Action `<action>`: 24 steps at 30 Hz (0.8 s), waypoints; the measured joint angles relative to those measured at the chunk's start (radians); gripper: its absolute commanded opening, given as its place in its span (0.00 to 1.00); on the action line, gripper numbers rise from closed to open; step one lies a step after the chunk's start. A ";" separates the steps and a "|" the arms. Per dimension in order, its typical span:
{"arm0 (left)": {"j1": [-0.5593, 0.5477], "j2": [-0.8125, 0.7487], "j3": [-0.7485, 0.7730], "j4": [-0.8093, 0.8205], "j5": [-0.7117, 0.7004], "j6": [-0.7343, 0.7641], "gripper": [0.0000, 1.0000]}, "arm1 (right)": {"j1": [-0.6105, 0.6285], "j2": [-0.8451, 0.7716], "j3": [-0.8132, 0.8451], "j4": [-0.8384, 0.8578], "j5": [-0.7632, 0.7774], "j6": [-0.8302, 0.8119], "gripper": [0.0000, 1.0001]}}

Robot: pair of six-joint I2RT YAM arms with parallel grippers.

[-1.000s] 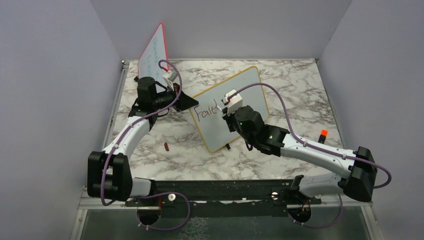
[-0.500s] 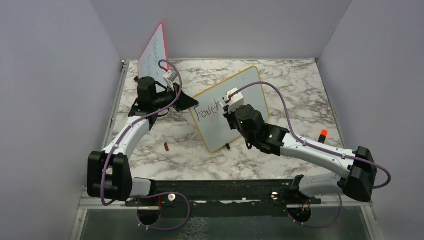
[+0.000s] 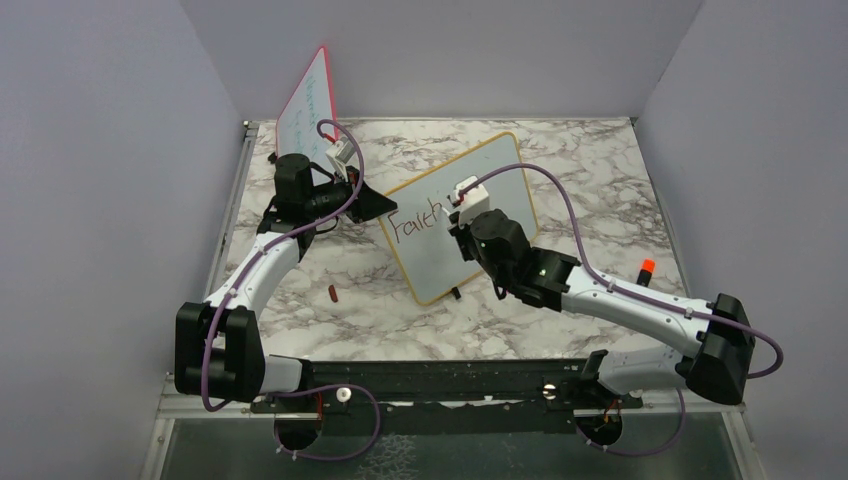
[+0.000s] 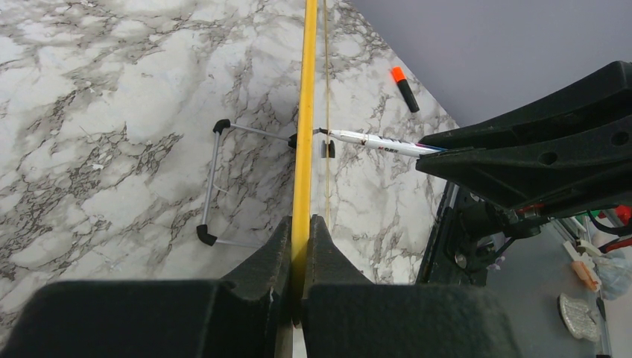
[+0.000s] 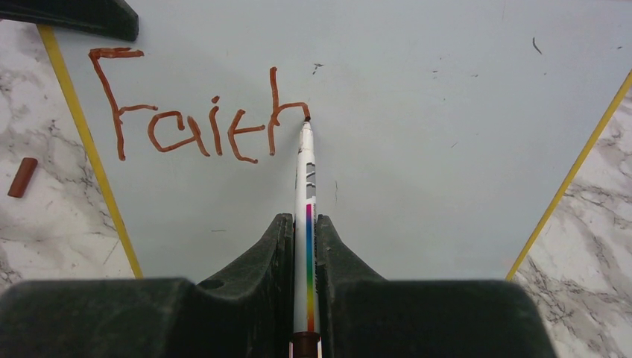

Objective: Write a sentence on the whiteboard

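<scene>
From overhead, the whiteboard (image 3: 432, 262) stands propped at an angle mid-tabletop (image 3: 600, 180). The left tool (image 3: 376, 205) is clamped on its left edge, a steadying grip I'd say, so the board doesn't skid under writing pressure. The right tool (image 3: 452, 212) presses in at the board face, right beside "Faith", the only word of the sentence (image 3: 413, 225) showing, so it's early going. The marbled surface also carries a red-framed board (image 3: 312, 100) leaning at the back left, an orange-capped marker (image 3: 646, 268) out right and a small red cap (image 3: 332, 292) near the left arm. Grey walls close in three sides.

Over to the left wrist: both fingers are pinched tight on the yellow frame, seen edge-on. A wire stand (image 4: 215, 179) props the board on one side, and a pen (image 4: 373, 142) meets the opposite face.

Right wrist now: this tool is squeezed shut on the pen, held straight out for control, with its tip touching the board at the arch of the "h". The board looks pale and smooth, with a few specks.
</scene>
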 measured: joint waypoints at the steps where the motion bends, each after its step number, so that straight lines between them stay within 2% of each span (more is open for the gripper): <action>1: 0.000 0.000 0.000 0.000 0.000 0.000 0.00 | 0.000 -0.001 0.000 -0.006 -0.001 0.004 0.01; 24: 0.000 0.000 0.002 -0.004 0.000 0.003 0.00 | -0.002 -0.044 -0.037 -0.073 -0.026 0.030 0.01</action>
